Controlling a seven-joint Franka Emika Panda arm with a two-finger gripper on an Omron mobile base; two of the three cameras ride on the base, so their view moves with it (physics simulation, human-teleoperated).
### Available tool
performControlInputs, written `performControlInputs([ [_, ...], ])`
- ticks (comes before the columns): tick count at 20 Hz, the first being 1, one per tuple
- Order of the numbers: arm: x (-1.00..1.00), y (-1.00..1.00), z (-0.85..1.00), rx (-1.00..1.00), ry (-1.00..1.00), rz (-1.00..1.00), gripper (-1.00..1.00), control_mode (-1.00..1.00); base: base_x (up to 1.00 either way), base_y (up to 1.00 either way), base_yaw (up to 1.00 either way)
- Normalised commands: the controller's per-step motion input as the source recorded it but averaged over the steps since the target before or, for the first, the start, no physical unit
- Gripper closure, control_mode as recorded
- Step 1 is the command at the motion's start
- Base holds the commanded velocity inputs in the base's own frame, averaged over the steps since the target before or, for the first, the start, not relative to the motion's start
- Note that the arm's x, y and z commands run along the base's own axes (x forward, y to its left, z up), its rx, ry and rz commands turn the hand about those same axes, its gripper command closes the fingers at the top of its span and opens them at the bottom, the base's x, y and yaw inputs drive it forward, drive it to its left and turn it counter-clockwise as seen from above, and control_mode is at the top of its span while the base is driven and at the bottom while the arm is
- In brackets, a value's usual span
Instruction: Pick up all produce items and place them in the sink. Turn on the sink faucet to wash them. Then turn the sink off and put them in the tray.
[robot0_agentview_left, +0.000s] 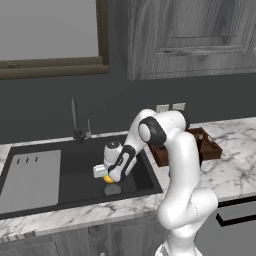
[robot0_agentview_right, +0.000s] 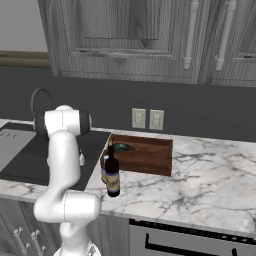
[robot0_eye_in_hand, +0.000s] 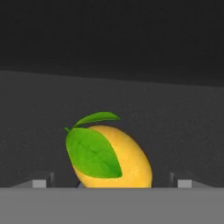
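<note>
- Left base view: the marble bench (robot0_agentview_left: 235, 165) runs across the scene, with grey cabinets above it and a dark wall behind.
- The white arm (robot0_agentview_left: 175, 165) rises from the lower right and bends down into the sink (robot0_agentview_left: 75, 172), a dark basin with a lighter drainboard panel (robot0_agentview_left: 30, 177) on its left.
- The brown wooden tray (robot0_agentview_right: 145, 155) sits on the bench just right of the sink; in the right base view a dark green oval item (robot0_agentview_right: 121, 147) lies inside it, near its left end.
- A dark wine bottle (robot0_agentview_right: 112, 177) stands on the bench in front of the tray, with a small bottle (robot0_agentview_right: 104, 170) just beside it.
- The thin upright sink faucet (robot0_agentview_left: 75, 120) stands at the back rim of the basin.
- The jaws (robot0_agentview_left: 107, 176) are low in the basin, close over the round silver drain (robot0_agentview_left: 112, 189).
- The yellow lemon (robot0_eye_in_hand: 114, 158), with green leaves on it, sits between the two finger tips (robot0_eye_in_hand: 39, 183) in the hand view; the tips stand wide on either side and I cannot tell whether they touch it.
</note>
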Motion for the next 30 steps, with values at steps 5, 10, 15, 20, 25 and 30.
performControlInputs([
  [5, 0.13, 0.02, -0.22, 0.0, 0.0, 0.0, -1.0, -1.0, 0.0, 0.0, 0.0],
  [10, 0.17, 0.06, -0.2, 0.0, 0.0, 0.01, -1.0, -1.0, 0.0, 0.0, 0.0],
  [15, 0.03, 0.05, -0.17, 0.0, 0.01, 0.0, 1.0, -1.0, 0.0, 0.0, 0.0],
  [20, -0.05, 0.0, 0.0, 0.0, -0.01, 0.0, 1.0, -1.0, 0.0, 0.0, 0.0],
  [25, -0.33, 0.0, 0.33, 0.0, -0.09, 0.0, 1.0, -1.0, 0.0, 0.0, 0.0],
  [30, -0.25, 0.0, 0.58, 0.0, -0.05, 0.0, 1.0, -1.0, 0.0, 0.0, 0.0],
])
